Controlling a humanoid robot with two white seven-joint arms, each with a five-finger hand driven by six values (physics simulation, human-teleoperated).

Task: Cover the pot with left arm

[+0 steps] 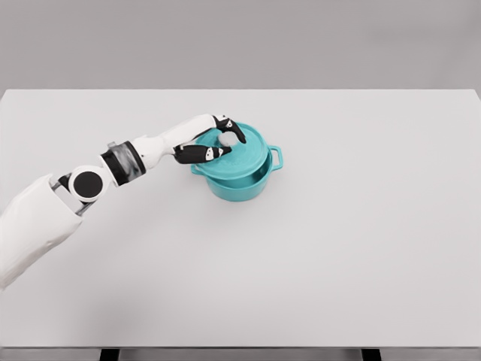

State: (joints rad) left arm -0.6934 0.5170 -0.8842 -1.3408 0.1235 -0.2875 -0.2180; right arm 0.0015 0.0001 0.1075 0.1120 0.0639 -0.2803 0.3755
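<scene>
Head view shows only the left arm, which enters from the lower left and reaches across the counter (338, 248) to the pot (242, 183). Its upper sleeve is cut off by the picture's left edge. The left robot hand (213, 141) hides the near left part of the lid (244, 154), and its dark fingers (201, 154) curl around the pale knob (228, 140), gripping it. The teal lid is held over the teal pot, but it is shifted to the back left, leaving the pot partly open at the front right. One pot handle sticks out on the right; the other is mostly covered by the robot hand. The pot stands a little left of the counter's middle. The counter is plain white, with a bare grey wall behind it and dark supports just visible under its front edge.
</scene>
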